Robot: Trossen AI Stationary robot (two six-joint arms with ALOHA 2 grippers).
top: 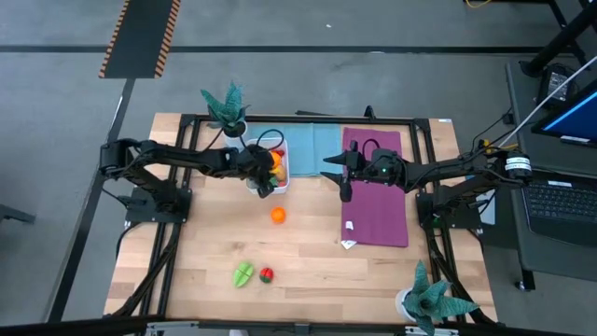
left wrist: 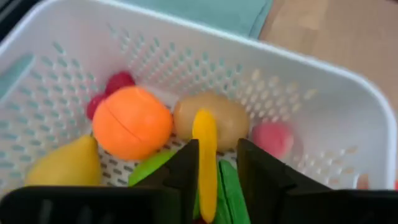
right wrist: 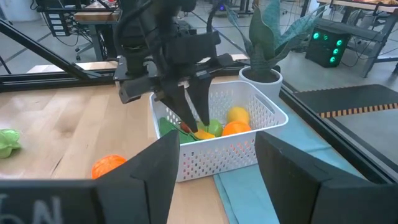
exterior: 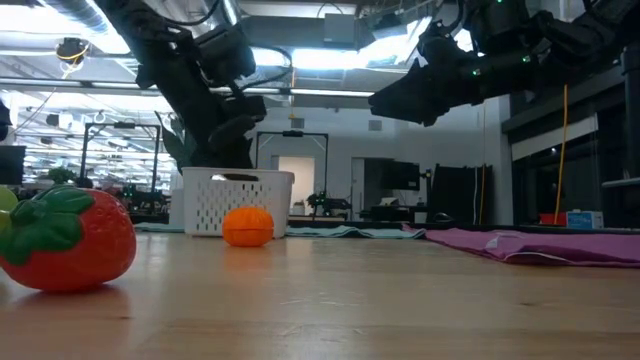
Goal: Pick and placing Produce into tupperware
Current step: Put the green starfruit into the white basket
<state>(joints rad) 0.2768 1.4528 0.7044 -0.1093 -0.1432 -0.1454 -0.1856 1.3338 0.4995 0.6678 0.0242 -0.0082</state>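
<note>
The white tupperware (top: 282, 171) stands at the table's far middle, partly on a teal cloth. It holds an orange (left wrist: 132, 122), a tan piece (left wrist: 227, 112), a yellow fruit (left wrist: 65, 165), a red berry (left wrist: 115, 84) and green pieces. My left gripper (left wrist: 217, 162) points down into it, slightly open, with a long yellow piece (left wrist: 205, 155) between its fingers. An orange (top: 278, 216), a green piece (top: 243, 273) and a strawberry (top: 267, 274) lie on the wood. My right gripper (right wrist: 217, 180) hangs open to the container's right, holding nothing. My left gripper comes from above, slanting down into the tupperware. The yellow piece's near part (left wrist: 204, 180) lies against one finger (left wrist: 183, 171). Green shows in the gap between it and the other finger (left wrist: 258, 177). Its far end (left wrist: 204, 121) rests among the produce; whether it is still held I cannot tell.
A purple cloth (top: 378, 191) with a white tag (top: 348, 245) covers the table's right part. Potted plants stand at the far left (top: 227, 107) and the near right (top: 431, 301). Wood lies between the container and the near edge.
</note>
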